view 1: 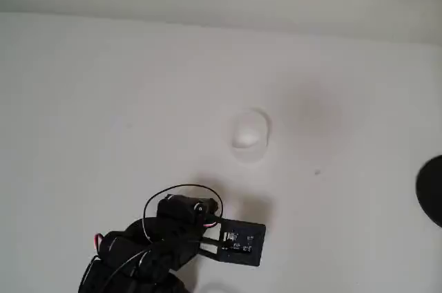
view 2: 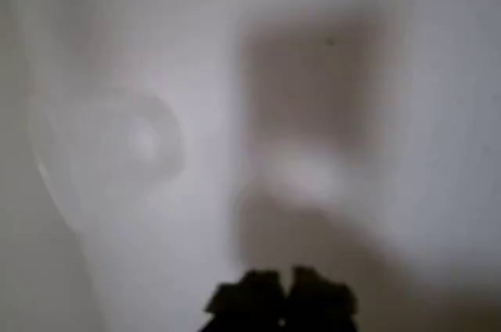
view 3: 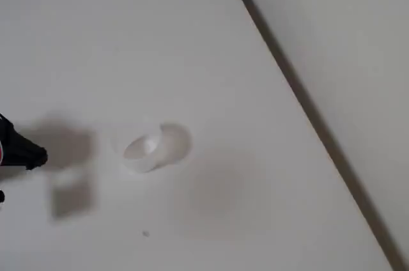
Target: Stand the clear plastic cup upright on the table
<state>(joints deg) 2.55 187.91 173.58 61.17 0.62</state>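
Note:
The clear plastic cup (view 1: 249, 135) lies near the middle of the white table (view 1: 103, 99), and its outline reads as tipped on its side. The fixed view shows the cup (view 3: 156, 146) the same way, with one round end facing left. It appears as a faint blur (view 2: 109, 152) at the left of the wrist view. My gripper (view 1: 238, 243), with its black square plate, hovers nearer the front edge than the cup and apart from it. Its dark fingertips (view 2: 258, 293) sit pressed together with nothing between them. A black tip of the gripper (view 3: 25, 153) pokes in at the left edge of the fixed view.
A large black rounded shape (view 1: 431, 189) sits at the right edge of the overhead view. A tiny dark speck (view 1: 317, 172) marks the table right of the cup. The table's far edge (view 3: 300, 92) runs diagonally against a wall.

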